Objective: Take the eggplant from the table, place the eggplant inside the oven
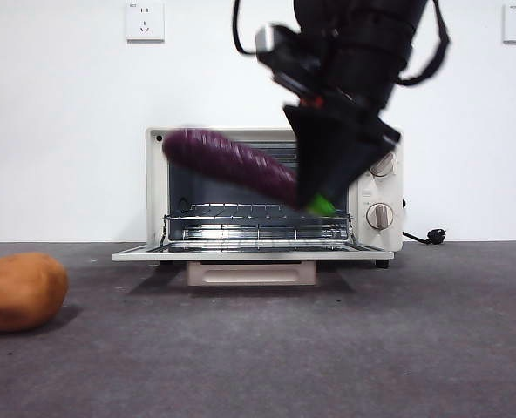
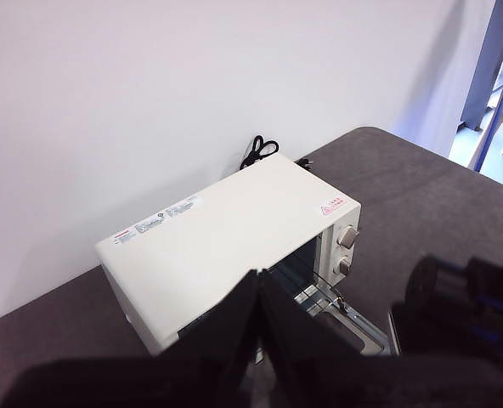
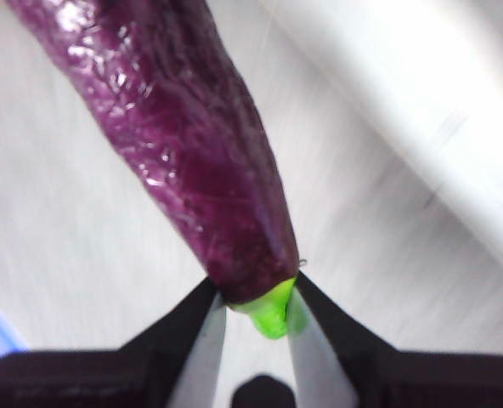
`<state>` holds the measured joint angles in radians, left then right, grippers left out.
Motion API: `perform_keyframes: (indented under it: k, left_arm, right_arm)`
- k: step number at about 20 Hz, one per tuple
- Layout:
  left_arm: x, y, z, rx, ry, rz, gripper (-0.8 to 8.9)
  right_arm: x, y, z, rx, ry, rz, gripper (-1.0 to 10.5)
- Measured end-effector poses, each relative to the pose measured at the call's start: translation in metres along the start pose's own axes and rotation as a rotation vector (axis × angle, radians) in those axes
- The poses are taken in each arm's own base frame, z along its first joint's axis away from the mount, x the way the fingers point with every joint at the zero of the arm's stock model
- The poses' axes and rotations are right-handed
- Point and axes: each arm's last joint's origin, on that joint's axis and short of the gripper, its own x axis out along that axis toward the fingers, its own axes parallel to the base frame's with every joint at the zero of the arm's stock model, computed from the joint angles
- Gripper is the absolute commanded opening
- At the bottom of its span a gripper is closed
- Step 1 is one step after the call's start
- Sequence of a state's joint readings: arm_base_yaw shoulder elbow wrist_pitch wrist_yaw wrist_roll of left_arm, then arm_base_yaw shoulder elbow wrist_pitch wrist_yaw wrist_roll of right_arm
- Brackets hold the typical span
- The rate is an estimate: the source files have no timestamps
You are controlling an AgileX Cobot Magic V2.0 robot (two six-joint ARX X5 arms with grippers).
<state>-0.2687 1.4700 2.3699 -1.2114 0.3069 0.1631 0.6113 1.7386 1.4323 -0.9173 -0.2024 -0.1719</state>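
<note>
The dark purple eggplant (image 1: 230, 163) hangs in the air in front of the oven's open mouth, tilted, its green stem end low at the right. My right gripper (image 1: 321, 202) is shut on that stem end (image 3: 270, 311), with the purple body (image 3: 183, 144) sticking out away from the jaws. The cream-white oven (image 1: 275, 193) stands at the back of the table with its door folded down flat and the wire rack (image 1: 256, 222) showing. From high above, the left wrist view looks down on the oven's top (image 2: 226, 234); my left gripper (image 2: 260, 285) is shut and holds nothing.
An orange-brown potato (image 1: 21, 290) lies on the dark grey table (image 1: 267, 348) at the far left. The oven's open door (image 1: 251, 253) juts toward the front. A black power cord (image 1: 425, 236) trails behind the oven on the right.
</note>
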Motion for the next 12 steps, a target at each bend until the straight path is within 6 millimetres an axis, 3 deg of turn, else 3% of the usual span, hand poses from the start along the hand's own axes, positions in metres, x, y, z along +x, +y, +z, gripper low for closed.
perform_keyframes:
  k: [3, 8, 12]
  left_arm:
    - [0.0, -0.001, 0.0, 0.002, -0.001, -0.008, -0.06]
    - [0.002, -0.01, 0.001, 0.013, 0.004, -0.053, -0.06]
    - [0.003, -0.011, 0.001, 0.015, 0.004, -0.058, -0.06]
  right_arm:
    - [-0.017, -0.014, 0.019, 0.077, -0.036, -0.015, -0.1]
    - [0.003, -0.05, 0.035, 0.165, 0.087, -0.15, -0.1]
    - [0.001, -0.063, 0.051, 0.18, 0.05, -0.21, -0.1]
